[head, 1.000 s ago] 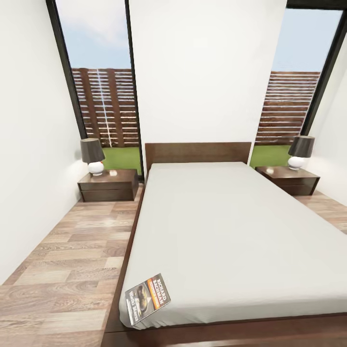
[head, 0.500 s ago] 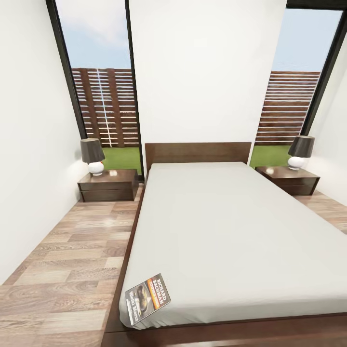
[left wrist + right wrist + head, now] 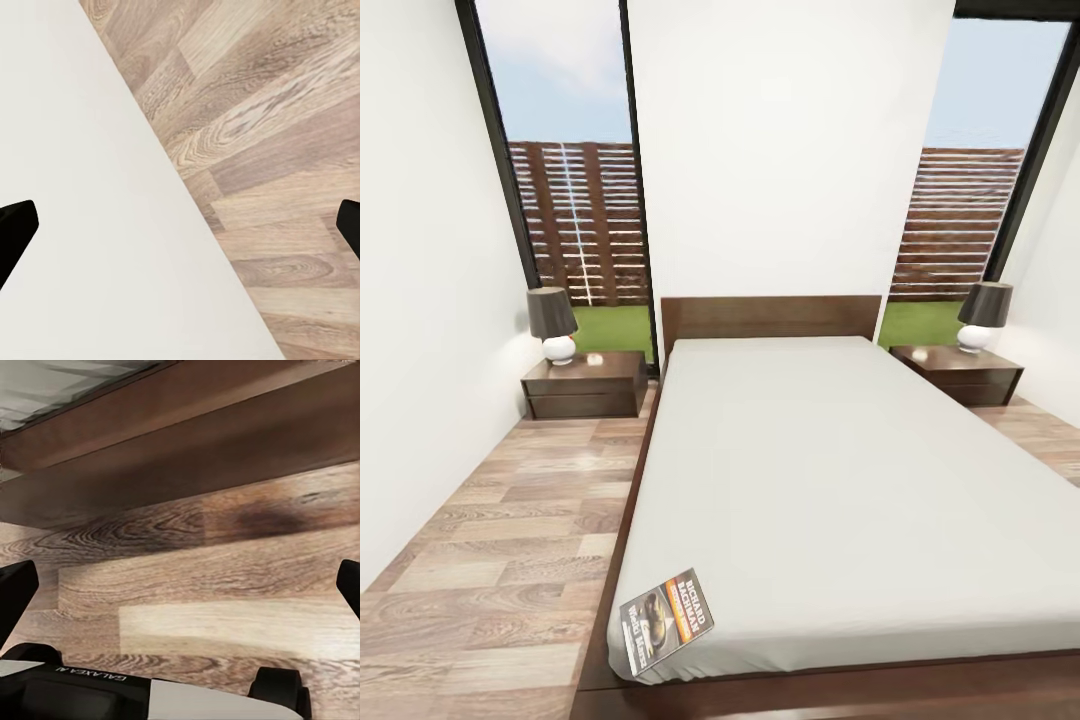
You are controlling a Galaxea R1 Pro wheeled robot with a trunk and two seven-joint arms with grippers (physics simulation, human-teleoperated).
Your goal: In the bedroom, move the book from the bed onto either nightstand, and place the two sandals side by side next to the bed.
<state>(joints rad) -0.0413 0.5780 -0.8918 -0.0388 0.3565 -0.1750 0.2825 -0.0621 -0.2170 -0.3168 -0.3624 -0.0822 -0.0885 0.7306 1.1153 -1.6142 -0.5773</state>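
Book (image 3: 664, 620) flat on near left corner of bed (image 3: 860, 480), nightstand (image 3: 585, 384) beside headboard, left gripper (image 3: 180, 225) and right gripper (image 3: 180, 585) spread wide, both empty

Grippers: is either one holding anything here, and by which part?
Nothing is held. Both the left gripper and right gripper are open over floor; the book lies on the bed.

This is a bedroom in a home. A bed (image 3: 840, 480) stands between two nightstands (image 3: 586, 384) carrying lamps (image 3: 552, 324).

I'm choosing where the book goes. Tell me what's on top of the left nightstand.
On the left nightstand stands a lamp with a dark shade, beside a small pale object too tiny to identify. Drawer contents are hidden.
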